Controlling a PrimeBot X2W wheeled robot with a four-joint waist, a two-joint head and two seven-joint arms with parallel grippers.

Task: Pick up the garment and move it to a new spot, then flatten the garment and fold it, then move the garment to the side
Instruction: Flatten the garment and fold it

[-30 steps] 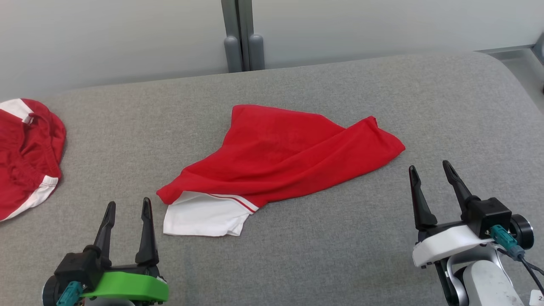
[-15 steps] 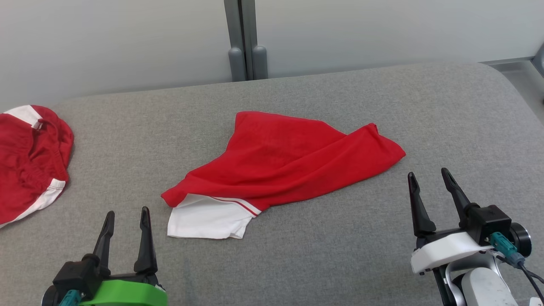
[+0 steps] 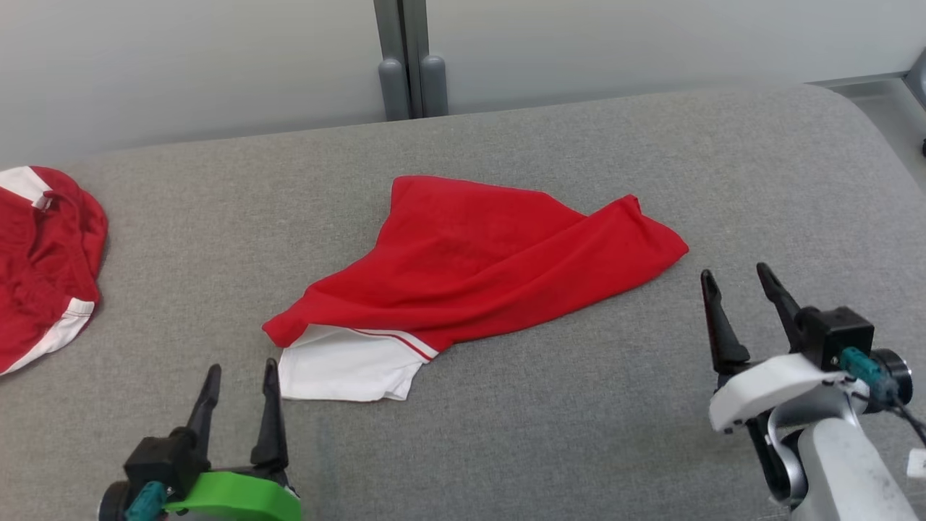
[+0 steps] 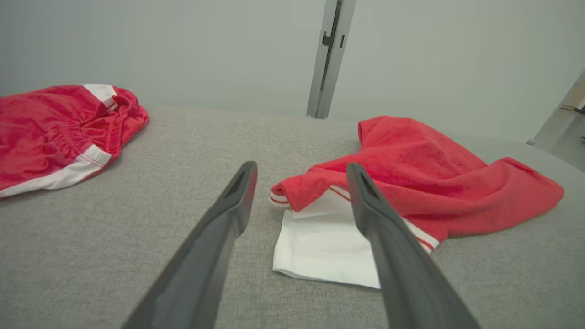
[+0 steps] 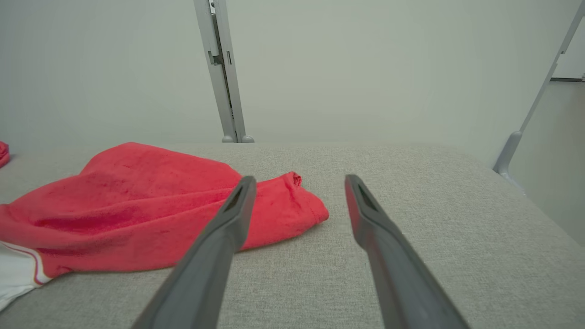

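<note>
Seemingly nothing is done yet; the garment (image 3: pixel 470 268) lies rumpled, untouched; left gripper (image 3: pixel 242 365) and right gripper (image 3: pixel 735 270) hover empty, jaws apart; lifting, flattening, folding all remain.

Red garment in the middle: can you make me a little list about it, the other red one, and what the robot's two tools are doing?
garment: red, rumpled, lying in the middle of the grey padded surface
white part: at the garment's near left corner, partly under a red fold
other garment: red and white, far left, apart from the first
left tool: open, empty, close to the white part
right tool: open, empty, near the garment's right end, not touching it
folded neatly: not yet
</note>
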